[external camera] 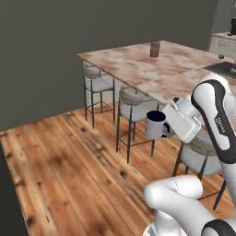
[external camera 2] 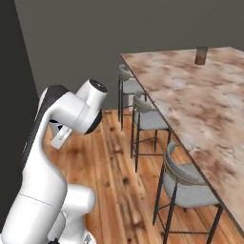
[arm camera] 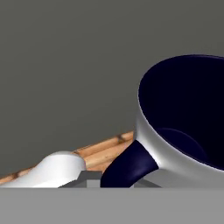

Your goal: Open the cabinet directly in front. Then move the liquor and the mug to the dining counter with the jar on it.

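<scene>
My gripper (external camera: 166,129) is shut on the dark navy handle of the grey mug (external camera: 155,124), holding it upright in the air over the wood floor. It hangs off to the left of the near edge of the dining counter (external camera: 138,69), below the top's level. In the hand view the mug (arm camera: 175,131) looms close at the right, its navy inside facing me and its handle (arm camera: 129,167) at the bottom. The jar (external camera: 155,49) stands on the far side of the marble slab, and the right base view shows the jar (external camera 2: 200,55) near the back of the dining counter (external camera 2: 200,109). The liquor and the cabinet are out of view.
Grey stools (external camera: 133,108) (external camera: 97,84) (external camera: 201,154) are tucked along the counter's near edge, off to the right of the mug, with open floor between. A dark sink (external camera: 225,69) is set into the counter's right end. Open wood floor (external camera: 60,166) lies to the left, with a dark wall behind it.
</scene>
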